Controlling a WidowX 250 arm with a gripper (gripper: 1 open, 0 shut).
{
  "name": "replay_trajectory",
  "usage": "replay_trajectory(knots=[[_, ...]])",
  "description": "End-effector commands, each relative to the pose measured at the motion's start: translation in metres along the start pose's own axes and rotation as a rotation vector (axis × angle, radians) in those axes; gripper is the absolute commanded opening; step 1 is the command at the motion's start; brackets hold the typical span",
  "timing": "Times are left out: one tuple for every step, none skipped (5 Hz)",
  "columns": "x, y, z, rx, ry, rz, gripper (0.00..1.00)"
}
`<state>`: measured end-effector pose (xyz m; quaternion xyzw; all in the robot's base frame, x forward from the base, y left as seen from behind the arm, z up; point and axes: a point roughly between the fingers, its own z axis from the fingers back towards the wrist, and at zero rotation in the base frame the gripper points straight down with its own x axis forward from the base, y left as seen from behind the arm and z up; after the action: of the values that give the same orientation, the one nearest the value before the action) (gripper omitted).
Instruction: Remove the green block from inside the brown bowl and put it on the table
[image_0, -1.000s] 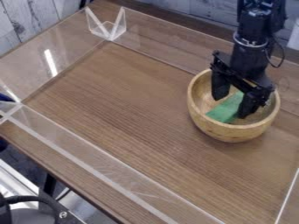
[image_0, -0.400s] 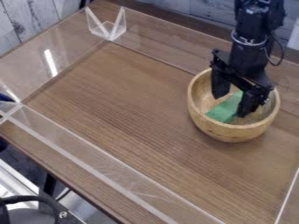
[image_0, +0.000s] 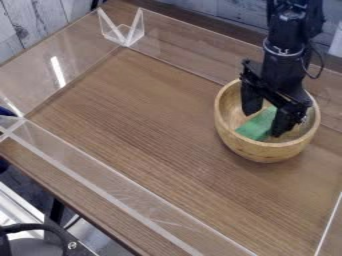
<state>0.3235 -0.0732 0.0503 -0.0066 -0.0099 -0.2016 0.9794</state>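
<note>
The brown bowl (image_0: 238, 139) stands on the table (image_0: 147, 130) at the right. Inside it lies the green block (image_0: 257, 126), partly covered by the arm. My black gripper (image_0: 269, 116) points straight down into the bowl, open, with one finger on each side of the block's upper end. The fingers do not press the block; whether they touch it I cannot tell.
Clear acrylic walls (image_0: 60, 62) run along the table's edges. A clear acrylic bracket (image_0: 120, 29) stands at the far left corner. The wood-grain surface stretches left and toward the front of the bowl.
</note>
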Motion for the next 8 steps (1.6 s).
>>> replay_trajectory(knots=[[0.009, 0.001, 0.031, 0.017, -0.102, -0.012, 1.0], [0.011, 0.001, 0.027, 0.014, -0.098, -0.01, 1.0], [0.013, 0.002, 0.024, 0.011, -0.094, -0.008, 1.0], [0.015, 0.002, 0.02, 0.008, -0.089, -0.007, 1.0], [0.017, 0.003, 0.015, 0.004, -0.082, -0.005, 1.0], [0.019, 0.003, 0.012, 0.002, -0.077, -0.004, 1.0], [0.021, 0.004, 0.008, -0.001, -0.072, -0.002, 1.0], [0.023, 0.004, 0.004, -0.003, -0.068, 0.001, 1.0]])
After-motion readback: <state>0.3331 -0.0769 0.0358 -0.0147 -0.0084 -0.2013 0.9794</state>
